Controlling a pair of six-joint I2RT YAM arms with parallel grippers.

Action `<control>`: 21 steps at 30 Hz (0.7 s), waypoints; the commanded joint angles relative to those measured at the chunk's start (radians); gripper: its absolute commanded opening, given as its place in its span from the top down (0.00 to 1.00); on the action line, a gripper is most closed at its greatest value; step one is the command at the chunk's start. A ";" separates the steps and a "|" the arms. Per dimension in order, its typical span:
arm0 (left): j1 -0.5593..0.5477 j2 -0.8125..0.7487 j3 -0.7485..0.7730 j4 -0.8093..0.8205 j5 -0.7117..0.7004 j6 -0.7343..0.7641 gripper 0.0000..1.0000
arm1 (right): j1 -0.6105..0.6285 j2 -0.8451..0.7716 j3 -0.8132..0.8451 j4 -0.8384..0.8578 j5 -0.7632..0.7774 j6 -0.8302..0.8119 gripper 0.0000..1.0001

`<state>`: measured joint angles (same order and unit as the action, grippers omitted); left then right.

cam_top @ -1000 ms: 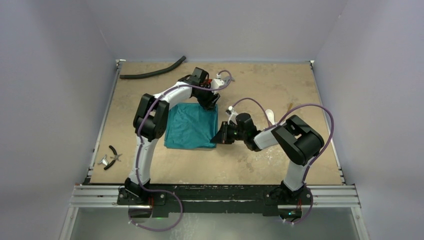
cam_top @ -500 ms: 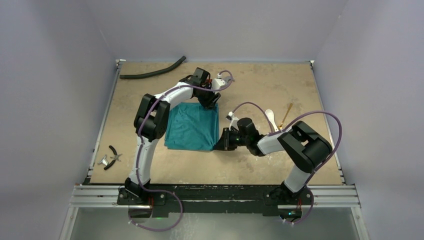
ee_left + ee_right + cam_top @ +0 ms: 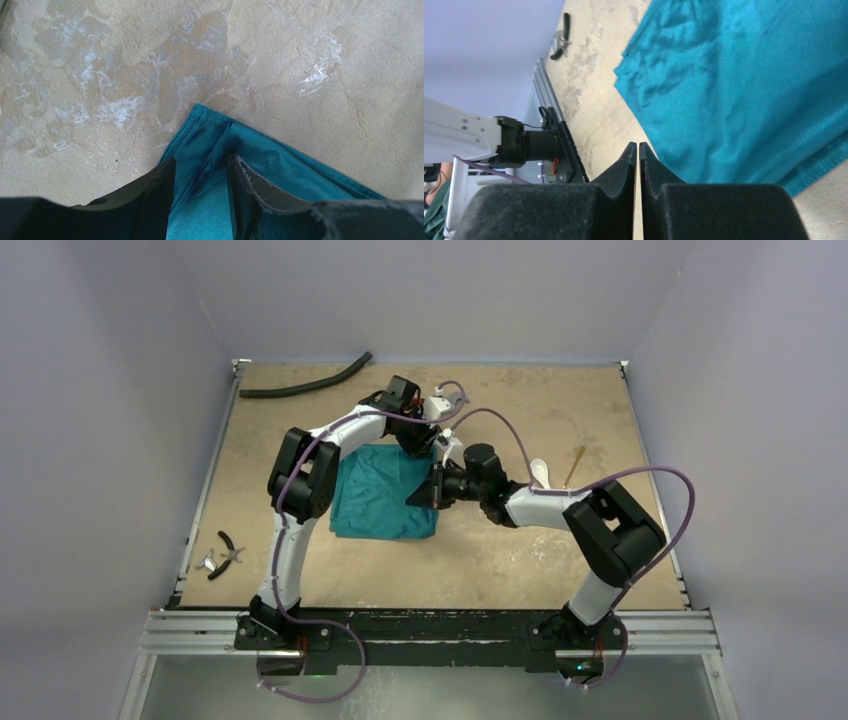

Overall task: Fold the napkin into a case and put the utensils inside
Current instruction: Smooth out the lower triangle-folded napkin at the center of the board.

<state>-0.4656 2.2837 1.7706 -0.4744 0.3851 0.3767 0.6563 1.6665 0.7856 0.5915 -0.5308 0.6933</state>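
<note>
I see napkin (image 3: 385,493) flat on table (image 3: 500,560), folded to rough square. L gripper (image 3: 202,200) at far right corner of cloth, fingers (image 3: 150,195) apart w/ cloth fold between them; can't tell if pinching. R gripper (image 3: 638,150) just in front of L one, at right edge of napkin, fingers pressed together, nothing between. Spoon (image 3: 540,472) & wooden stick (image 3: 573,466) lie behind R wrist, well off cloth. Pliers (image 3: 229,547) far left of both grippers.

Plain teal napkin (image 3: 380,495); white spoon (image 3: 540,472); mottled tan table (image 3: 560,560).
</note>
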 commanded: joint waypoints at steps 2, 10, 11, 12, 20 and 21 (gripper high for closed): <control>0.004 0.034 -0.016 -0.072 -0.033 -0.013 0.56 | -0.018 0.126 -0.071 0.142 -0.028 0.069 0.96; 0.015 -0.031 0.090 -0.139 -0.019 -0.021 0.40 | -0.035 0.253 -0.113 0.333 -0.102 0.122 1.00; 0.018 -0.039 0.108 -0.165 -0.011 -0.019 0.38 | -0.035 0.243 -0.113 0.337 -0.109 0.126 1.00; 0.022 -0.045 0.140 -0.192 -0.002 -0.013 0.35 | -0.035 0.225 -0.109 0.341 -0.115 0.131 0.99; 0.140 -0.135 0.267 -0.308 0.086 -0.069 0.08 | -0.035 0.065 0.026 0.127 -0.124 0.080 0.89; 0.157 -0.152 0.274 -0.318 0.072 -0.070 0.07 | -0.035 0.063 0.052 0.088 -0.118 0.060 0.89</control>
<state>-0.3965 2.2566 1.9739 -0.7238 0.4229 0.3489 0.6216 1.7893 0.7296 0.7856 -0.6277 0.8101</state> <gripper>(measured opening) 0.911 0.101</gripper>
